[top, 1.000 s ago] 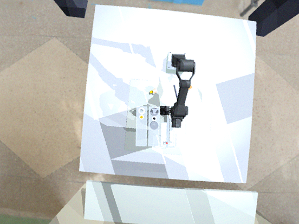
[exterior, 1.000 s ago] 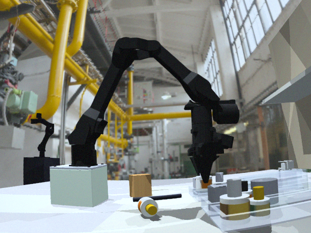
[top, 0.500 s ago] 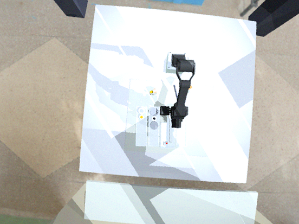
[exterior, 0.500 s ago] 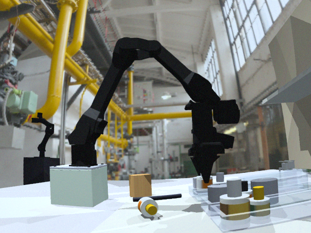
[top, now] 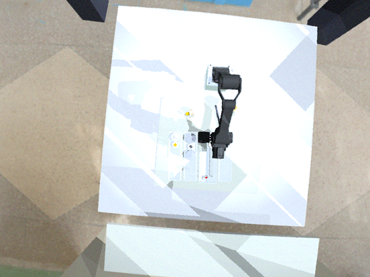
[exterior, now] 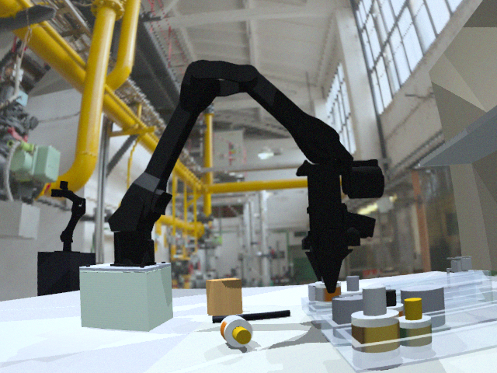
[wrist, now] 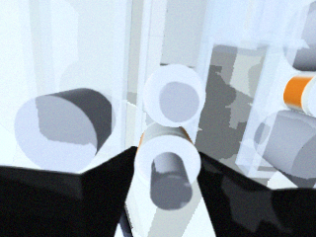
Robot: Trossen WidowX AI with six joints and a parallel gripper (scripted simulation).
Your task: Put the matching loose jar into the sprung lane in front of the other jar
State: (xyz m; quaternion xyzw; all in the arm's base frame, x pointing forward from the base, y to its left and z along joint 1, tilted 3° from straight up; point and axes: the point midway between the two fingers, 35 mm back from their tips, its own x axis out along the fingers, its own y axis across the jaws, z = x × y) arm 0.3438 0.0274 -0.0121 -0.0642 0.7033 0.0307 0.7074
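Observation:
My gripper points down at the front of the sprung lane. It is shut on a white jar with a grey knob and an orange band, which looks upright; the band shows at the fingertips in the exterior view. Straight ahead of it in the lane stands another jar with a white lid and grey knob, close to the held one. I cannot tell whether the two touch. The low front stop and the pusher plate are not clearly visible, and the arm covers the lane front in the top view.
Grey cylinders flank the lane. Jars with a yellow knob and a larger grey knob stand nearby. A yellow-knobbed jar lies on its side before a black rod and a wooden block.

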